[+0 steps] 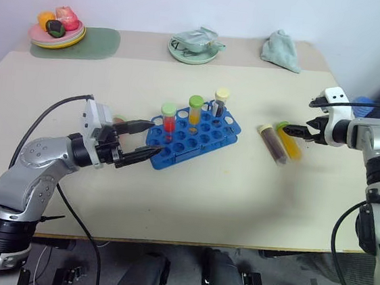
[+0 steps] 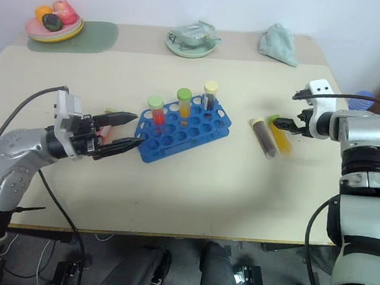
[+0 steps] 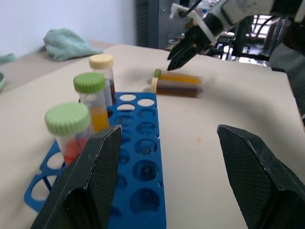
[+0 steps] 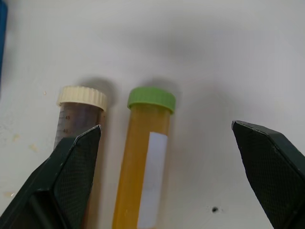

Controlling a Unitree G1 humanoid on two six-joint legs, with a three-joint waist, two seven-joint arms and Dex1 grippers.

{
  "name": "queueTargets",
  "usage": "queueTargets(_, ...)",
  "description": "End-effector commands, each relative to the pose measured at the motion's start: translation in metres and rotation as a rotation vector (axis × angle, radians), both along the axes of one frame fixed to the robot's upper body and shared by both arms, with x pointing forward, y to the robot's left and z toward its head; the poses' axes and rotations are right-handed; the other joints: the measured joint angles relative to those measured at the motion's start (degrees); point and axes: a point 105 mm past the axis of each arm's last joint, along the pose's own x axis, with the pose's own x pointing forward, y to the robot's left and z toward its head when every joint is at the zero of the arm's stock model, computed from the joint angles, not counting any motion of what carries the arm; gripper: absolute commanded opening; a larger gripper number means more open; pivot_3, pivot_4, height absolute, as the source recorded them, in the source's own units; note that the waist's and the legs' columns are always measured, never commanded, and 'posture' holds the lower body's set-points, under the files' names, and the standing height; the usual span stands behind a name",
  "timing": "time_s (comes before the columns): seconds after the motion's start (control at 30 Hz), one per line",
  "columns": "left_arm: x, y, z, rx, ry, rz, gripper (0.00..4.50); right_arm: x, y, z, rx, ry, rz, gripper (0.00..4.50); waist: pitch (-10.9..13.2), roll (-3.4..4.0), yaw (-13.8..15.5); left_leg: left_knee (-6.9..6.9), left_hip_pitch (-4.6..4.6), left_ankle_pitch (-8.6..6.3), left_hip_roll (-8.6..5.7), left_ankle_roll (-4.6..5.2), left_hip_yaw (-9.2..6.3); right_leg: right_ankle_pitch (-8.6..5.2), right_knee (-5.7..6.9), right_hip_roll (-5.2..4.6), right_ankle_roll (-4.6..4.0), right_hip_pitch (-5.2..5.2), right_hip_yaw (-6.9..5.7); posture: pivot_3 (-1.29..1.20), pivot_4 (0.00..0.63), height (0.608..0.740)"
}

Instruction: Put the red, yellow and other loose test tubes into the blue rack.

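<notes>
We count six capped plastic test tubes on the pale table (image 1: 191, 197). Three stand upright in the blue plastic rack (image 1: 201, 135) with its grid of round holes, near the table's middle: a red-filled tube with a green ribbed cap (image 1: 168, 120), an orange-filled tube with a green cap (image 1: 195, 110), and a dark-filled tube with a cream cap (image 1: 220, 101). Two loose tubes lie side by side, touching or nearly so, to the right of the rack: a dark brown tube with a cream cap (image 4: 78, 119) and a yellow tube with a green cap and a white label strip (image 4: 147, 143). A third loose tube, a red one, lies to the left of the rack, partly hidden behind our left gripper.

Our right gripper (image 1: 298, 132) hangs just over the yellow tube, its two black textured fingers spread wide and empty, one on either side of that tube. Our left gripper (image 1: 148, 140) sits at the rack's left end, fingers parted and holding nothing.

Along the far edge we see one plate of toy food (image 1: 57, 30) on a green mat (image 1: 102, 41), one pale green dish with crumpled wrap (image 1: 196, 46), and one soft teal cloth (image 1: 281, 50).
</notes>
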Motion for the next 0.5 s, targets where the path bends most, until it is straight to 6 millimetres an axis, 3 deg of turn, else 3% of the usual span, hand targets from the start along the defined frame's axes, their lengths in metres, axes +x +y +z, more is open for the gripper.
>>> queueTargets(0.03,-0.007,-0.003,0.007,0.004,-0.036,-0.024,3.24,0.003,0.019,0.028,0.049,-0.061,0.101,4.5,0.0,0.0,0.0,0.0,0.0,0.0,0.0,0.0,0.0,0.0,0.0,0.0,0.0,-0.01,0.0,0.0,0.15,0.74)
queueTargets(0.2,-0.008,-0.002,0.004,0.004,-0.027,-0.02,3.24,-0.002,0.046,0.024,0.069,-0.021,0.221,4.5,0.0,0.03,-0.2,0.01,0.01,0.0,0.0,-0.01,0.0,0.0,0.04,0.01,0.0,-0.01,0.0,0.0,0.15,0.74)
queueTargets(0.5,-0.008,-0.003,0.003,0.012,-0.028,-0.028,3.24,-0.005,0.059,0.005,0.043,0.053,0.269,4.5,0.0,0.02,0.0,0.02,0.0,0.01,0.0,-0.01,-0.01,0.01,0.03,0.01,-0.01,-0.01,0.0,0.0,0.15,0.74)
